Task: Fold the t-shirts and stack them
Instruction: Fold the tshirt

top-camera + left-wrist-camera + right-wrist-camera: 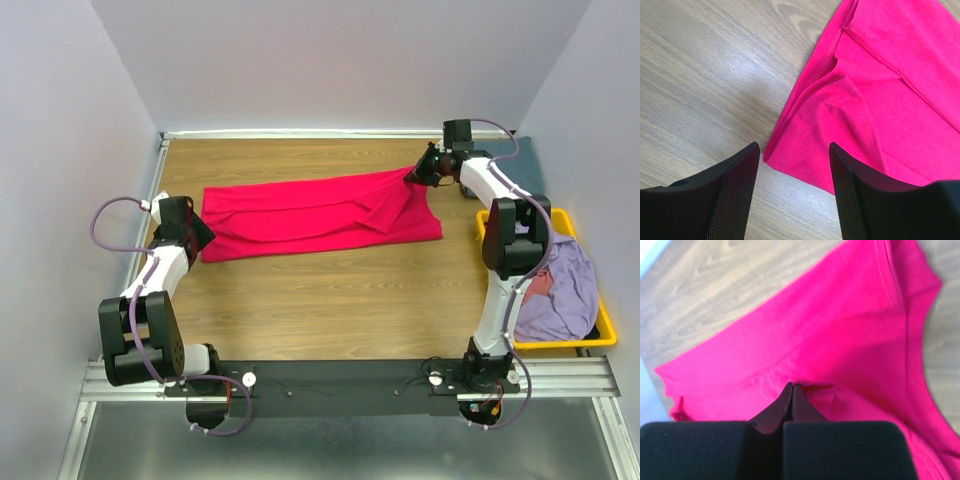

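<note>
Left gripper (795,150) jaws stand open and empty, low over the wooden table (300,300). The near-left hemmed corner of the crimson-pink t-shirt (320,212) shows between the fingertips; contact cannot be determined. At the table's right edge sits a yellow bin (548,345) holding a crumpled lavender t-shirt (572,290) with a pinkish garment (540,285) partly under it. The crimson-pink t-shirt lies mid-table as a long band running left to right, folded over itself, with creases toward its right end. Right gripper (792,386) jaws are closed, pinching the shirt's far-right corner, which is drawn up off the table. Behind that arm, slate blue-grey cloth (528,168) lies in the far right corner.
</note>
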`<state>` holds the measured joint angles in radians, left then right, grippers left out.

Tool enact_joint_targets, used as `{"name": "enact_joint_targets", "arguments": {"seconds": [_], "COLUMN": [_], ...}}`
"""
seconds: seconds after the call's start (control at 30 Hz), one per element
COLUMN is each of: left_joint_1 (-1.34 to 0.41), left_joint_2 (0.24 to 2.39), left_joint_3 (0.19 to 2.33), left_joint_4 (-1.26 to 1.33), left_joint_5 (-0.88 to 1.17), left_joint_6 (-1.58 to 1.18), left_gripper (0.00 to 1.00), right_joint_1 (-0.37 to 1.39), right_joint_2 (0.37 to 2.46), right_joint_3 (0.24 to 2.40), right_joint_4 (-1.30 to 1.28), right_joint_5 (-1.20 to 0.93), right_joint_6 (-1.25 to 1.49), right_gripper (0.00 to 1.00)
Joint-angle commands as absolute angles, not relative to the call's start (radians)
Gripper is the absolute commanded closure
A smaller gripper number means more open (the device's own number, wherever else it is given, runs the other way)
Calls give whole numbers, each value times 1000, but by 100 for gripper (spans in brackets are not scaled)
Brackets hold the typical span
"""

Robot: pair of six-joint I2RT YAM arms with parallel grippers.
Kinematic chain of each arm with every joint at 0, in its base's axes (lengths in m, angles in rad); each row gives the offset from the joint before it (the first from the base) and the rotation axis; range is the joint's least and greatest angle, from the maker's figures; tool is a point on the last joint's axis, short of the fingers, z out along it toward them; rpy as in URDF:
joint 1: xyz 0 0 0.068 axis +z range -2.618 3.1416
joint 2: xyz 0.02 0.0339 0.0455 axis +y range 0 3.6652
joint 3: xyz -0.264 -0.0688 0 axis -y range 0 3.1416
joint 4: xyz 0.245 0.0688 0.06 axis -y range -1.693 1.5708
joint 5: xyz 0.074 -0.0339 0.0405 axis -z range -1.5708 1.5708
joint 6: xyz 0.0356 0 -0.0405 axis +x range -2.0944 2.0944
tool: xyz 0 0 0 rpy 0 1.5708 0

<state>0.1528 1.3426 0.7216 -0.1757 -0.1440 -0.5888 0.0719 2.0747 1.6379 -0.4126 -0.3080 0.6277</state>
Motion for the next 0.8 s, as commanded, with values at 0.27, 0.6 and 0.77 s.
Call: {"name": "enact_joint_targets", "arguments": {"seconds": [0.27,0.6,0.77], "left_joint_1": [149,147,147], "left_joint_2": [1328,1362,1367], "left_joint_3": [695,698,707], "left_joint_4": [-195,-199,-204], "left_joint_5": [-123,-97,-107], "left_joint_6": [-598,-609,-617], "left_gripper": [34,34,34], "right_joint_1": [74,72,69], "right_joint_2": [2187,2175,2030], "right_joint_3": [1740,1692,1574], "right_joint_4": [-367,-368,-368], "right_joint_5": [-213,-126,-65], "right_joint_6": [768,732,601], "right_gripper": [99,60,46]}}
